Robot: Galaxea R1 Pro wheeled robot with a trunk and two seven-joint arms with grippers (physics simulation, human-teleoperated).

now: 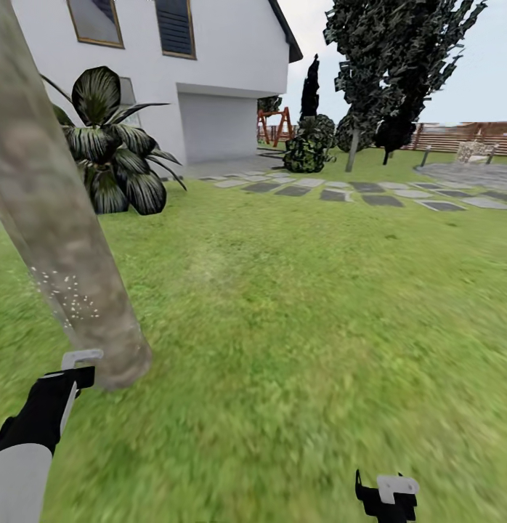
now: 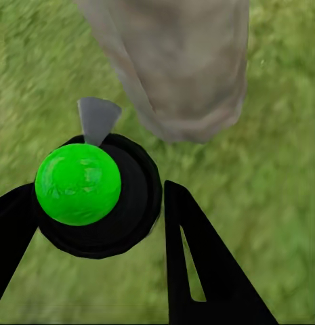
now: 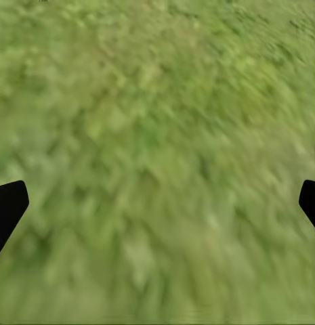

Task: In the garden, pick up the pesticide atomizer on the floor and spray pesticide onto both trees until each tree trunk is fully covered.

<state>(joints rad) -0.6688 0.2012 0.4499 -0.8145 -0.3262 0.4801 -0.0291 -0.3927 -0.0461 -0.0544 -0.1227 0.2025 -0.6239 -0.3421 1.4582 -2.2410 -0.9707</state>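
At the lower left of the head view, the left arm reaches up toward the base of a leaning tree trunk (image 1: pixel 61 240), its left gripper (image 2: pixel 96 203) with jaws clamped on the pesticide atomizer (image 2: pixel 96 196), green-capped in the left wrist view. White pesticide specks (image 1: pixel 68 298) dot the trunk just above. At the bottom right, the right gripper (image 3: pixel 157 203) hangs over the grass lawn (image 1: pixel 297 312), jaws wide apart. Farther off lie stepping stones (image 1: pixel 355 190), a spiky plant (image 1: pixel 112 145), a white house (image 1: pixel 210 65), dark trees (image 1: pixel 399 65) and a wooden fence (image 1: pixel 464 138).
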